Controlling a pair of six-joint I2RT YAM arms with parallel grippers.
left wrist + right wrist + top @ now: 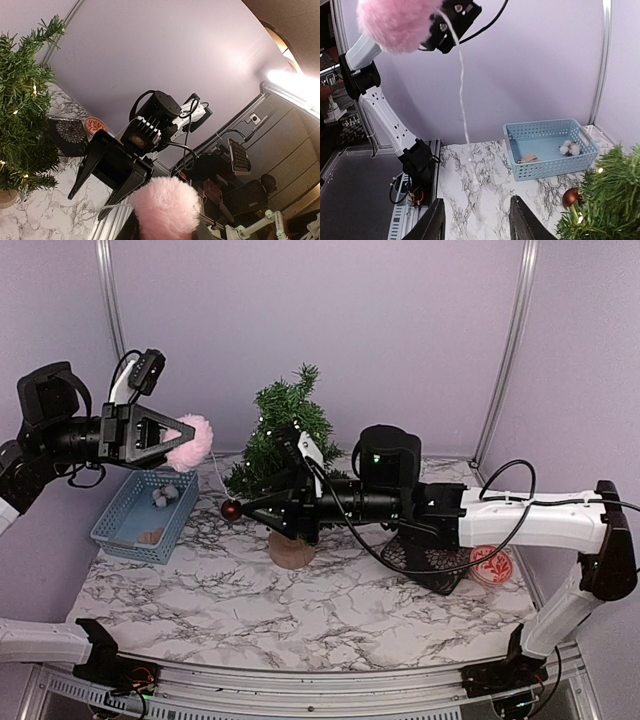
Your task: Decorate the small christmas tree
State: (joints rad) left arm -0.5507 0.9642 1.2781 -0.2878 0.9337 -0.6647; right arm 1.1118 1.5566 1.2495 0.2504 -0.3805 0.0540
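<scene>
Top external view has the left gripper (176,437) up in the air, pinching a fluffy pink pom-pom (193,441) at its tips, with a white string (461,90) dangling straight down under it. The small christmas tree (285,430) is near, just ahead of that pom-pom and a bit lower. The right gripper (248,508) reaches across in front of its lower branches with fingers spread and nothing between them. A red bauble (231,509) sits right off its tips, on the tree's low edge as far as I can tell.

The tree stands upright on its stump base (291,552), long axis vertical, tip pointing straight up.

My take on the step: getting the pom-pom hung. I'd carry it forward from the left fingers, keeping it high so the string clears the top needles, then lower it so the string catches an outer branch before letting go. The right one should probably back off or steady the string, and shouldn't nudge the tree. It looks tippy.
</scene>
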